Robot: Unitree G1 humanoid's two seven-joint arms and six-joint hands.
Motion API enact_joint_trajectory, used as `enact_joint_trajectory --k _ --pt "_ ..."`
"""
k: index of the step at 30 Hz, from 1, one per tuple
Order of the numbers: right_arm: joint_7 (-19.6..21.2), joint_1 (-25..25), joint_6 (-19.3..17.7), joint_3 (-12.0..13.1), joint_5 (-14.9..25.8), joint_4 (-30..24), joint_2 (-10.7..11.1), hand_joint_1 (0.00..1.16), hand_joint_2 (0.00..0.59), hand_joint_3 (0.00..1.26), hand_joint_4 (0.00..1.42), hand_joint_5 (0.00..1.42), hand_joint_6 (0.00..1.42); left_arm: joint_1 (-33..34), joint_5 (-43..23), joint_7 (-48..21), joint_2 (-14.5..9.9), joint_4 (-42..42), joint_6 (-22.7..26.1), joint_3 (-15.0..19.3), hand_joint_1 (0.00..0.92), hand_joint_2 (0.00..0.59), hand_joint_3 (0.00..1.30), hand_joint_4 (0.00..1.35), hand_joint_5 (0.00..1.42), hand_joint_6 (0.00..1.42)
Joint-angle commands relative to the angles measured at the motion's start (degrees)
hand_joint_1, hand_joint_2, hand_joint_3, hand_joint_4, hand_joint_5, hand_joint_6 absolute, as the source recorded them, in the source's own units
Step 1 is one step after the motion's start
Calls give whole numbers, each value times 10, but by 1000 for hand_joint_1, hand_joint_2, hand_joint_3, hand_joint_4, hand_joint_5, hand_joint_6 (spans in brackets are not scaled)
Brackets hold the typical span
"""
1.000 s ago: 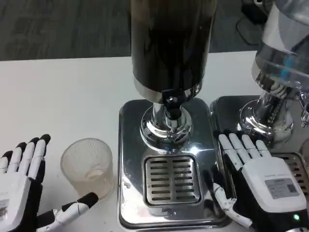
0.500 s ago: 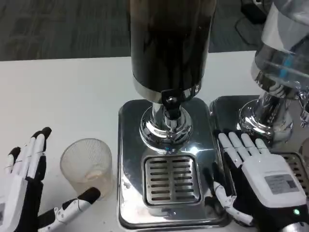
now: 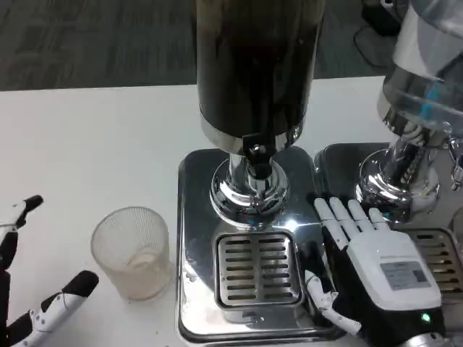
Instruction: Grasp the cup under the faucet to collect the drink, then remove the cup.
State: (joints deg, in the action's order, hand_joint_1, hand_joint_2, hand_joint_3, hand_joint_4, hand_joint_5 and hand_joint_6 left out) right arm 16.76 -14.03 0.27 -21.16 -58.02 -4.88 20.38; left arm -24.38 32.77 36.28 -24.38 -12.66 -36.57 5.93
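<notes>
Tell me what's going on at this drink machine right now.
A humanoid robot is at a dark drink dispenser. The clear plastic cup stands on the white table, left of the metal drip tray, not under the faucet. The left hand is spread open beside the cup without touching it. The right hand rests on the dispenser's base beside the grille, holding nothing.

Cup [image 3: 133, 251] beside dispenser [image 3: 253, 108]; hands apart
</notes>
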Motion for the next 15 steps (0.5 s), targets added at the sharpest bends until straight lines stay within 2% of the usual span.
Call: enact_joint_trajectory --k 1,3,6,10,15 --pt "6 -1 12 -3 -11 -5 -3 243 540 22 0 0 0 16 -12 -6 -8 -43 -33 1 0 36 237 125 222 31" --pt "3 1 15 -6 -10 -2 -6 244 540 26 0 0 0 28 -11 -43 -22 -58 -26 -12 0 26 130 18 124 1" --pt "4 -5 21 -10 -12 -4 -12 248 550 39 0 0 0 41 2 -90 -38 -57 0 -27 0 20 12 0 36 0" --pt "7 -4 30 -14 -17 -3 -20 252 554 43 0 0 0 55 -9 -136 -47 -63 15 -37 0 7 0 0 0 0" --pt "7 -5 35 -17 -19 -6 -21 255 555 45 0 0 0 85 -43 -160 -40 -115 -11 -44 18 11 0 0 0 0"
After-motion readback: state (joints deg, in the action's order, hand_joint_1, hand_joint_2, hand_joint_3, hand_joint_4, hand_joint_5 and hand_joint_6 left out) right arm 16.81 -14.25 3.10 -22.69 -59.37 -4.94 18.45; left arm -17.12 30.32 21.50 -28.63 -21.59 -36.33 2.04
